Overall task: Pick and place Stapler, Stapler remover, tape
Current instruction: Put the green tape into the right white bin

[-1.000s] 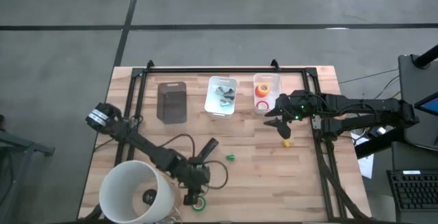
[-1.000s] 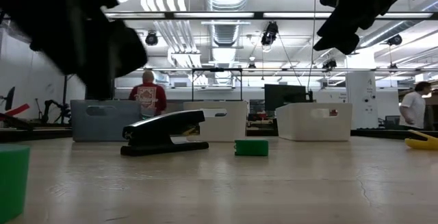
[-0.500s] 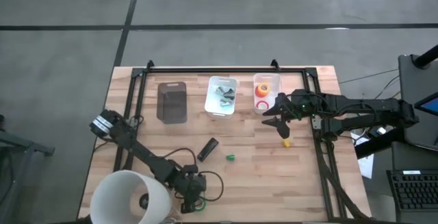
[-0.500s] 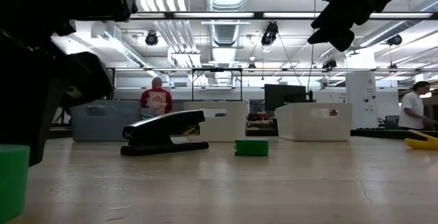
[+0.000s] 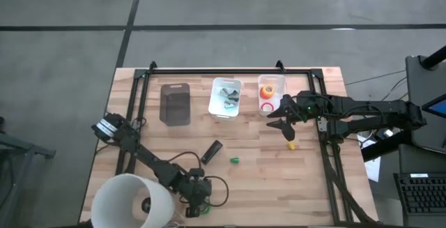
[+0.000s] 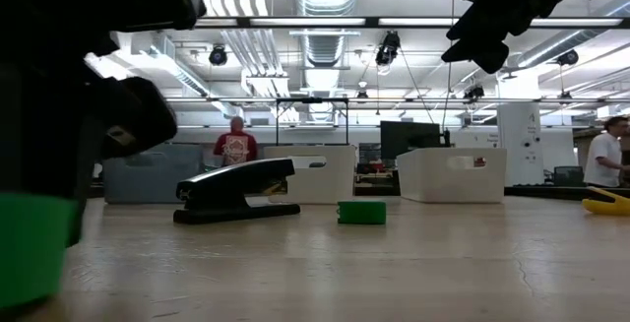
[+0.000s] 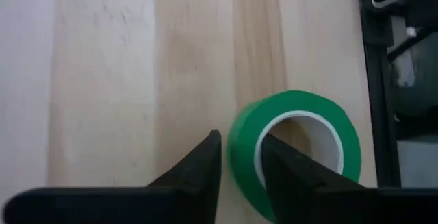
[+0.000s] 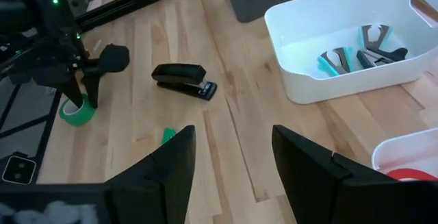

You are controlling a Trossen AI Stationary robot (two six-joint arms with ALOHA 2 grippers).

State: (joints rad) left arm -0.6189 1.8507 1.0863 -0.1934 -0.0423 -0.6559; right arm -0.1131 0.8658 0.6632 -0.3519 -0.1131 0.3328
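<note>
Gripping the green tape roll (image 7: 294, 152) is the step in hand, as we judge it. At the near edge of the bench (image 5: 279, 172), a little left of its middle, our left pincer (image 7: 239, 159) stands over that roll with one finger outside the ring's wall and the other inside the pale hole; the fingers straddle the wall, narrowly parted, and we cannot tell whether they pinch it yet. To do this well we should press evenly on the wall, keep the roll flat until the hold is firm, then lift straight up so the ring does not twist or slip out.

Moving right, the black stapler (image 5: 211, 151) lies free near the bench's middle, with a small green piece (image 5: 235, 160) just beside it. Beyond stand a dark tray (image 5: 175, 104), a white bin of staple removers (image 5: 226, 97) and a white bin of red and orange tape (image 5: 270, 92), where we judge this roll belongs. Our right pincer (image 5: 282, 120) waits spread and empty just in front of that bin, near a yellow piece (image 5: 292, 145).
</note>
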